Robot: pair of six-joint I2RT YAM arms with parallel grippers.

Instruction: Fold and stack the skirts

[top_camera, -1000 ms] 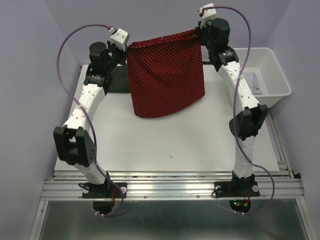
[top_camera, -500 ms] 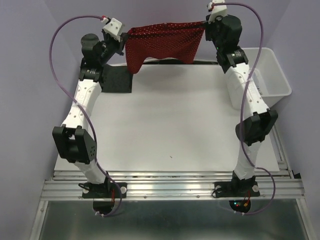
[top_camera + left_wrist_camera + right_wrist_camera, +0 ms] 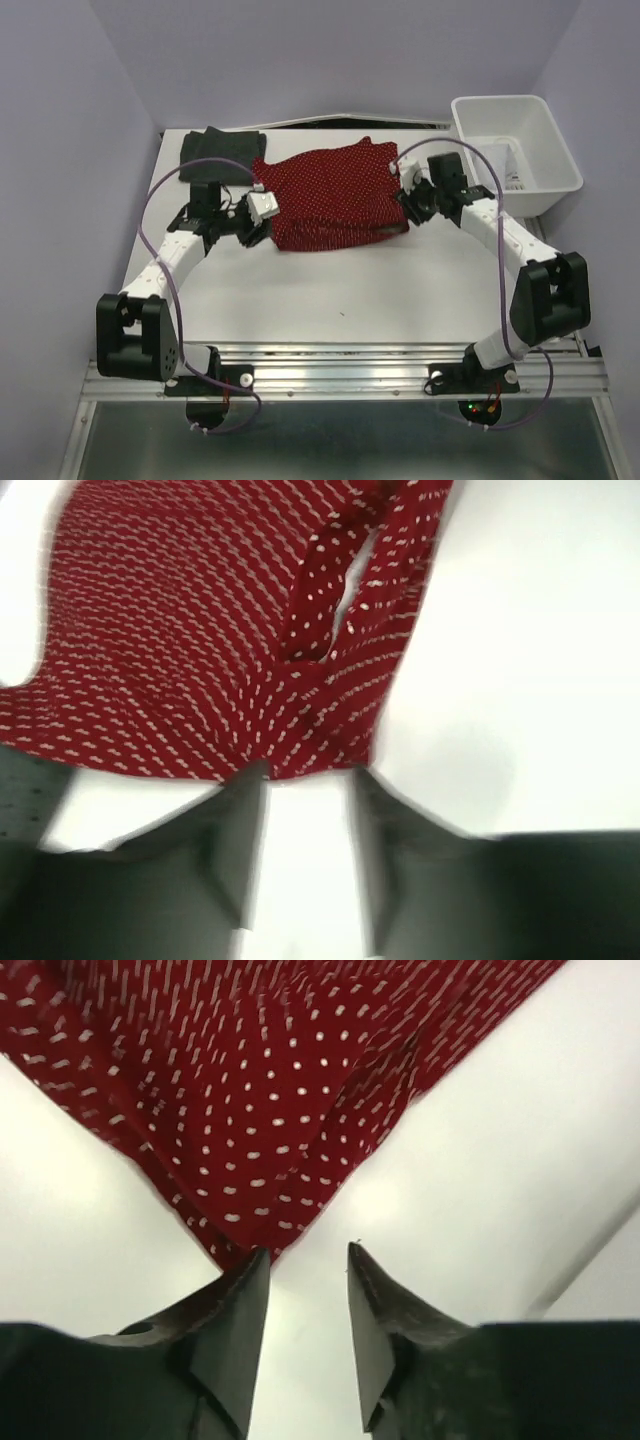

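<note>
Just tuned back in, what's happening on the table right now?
Both arms are working the red dotted skirt, which lies spread on the table. The left claw and right claw sit open at its left and right corners, gripping nothing. A dark skirt lies folded at the far left corner.

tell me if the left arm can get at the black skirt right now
Probably yes. The black skirt lies uncovered at the far left of the table, just beyond the left gripper, whose jaws stand open and empty. The red skirt lies to its right.
</note>
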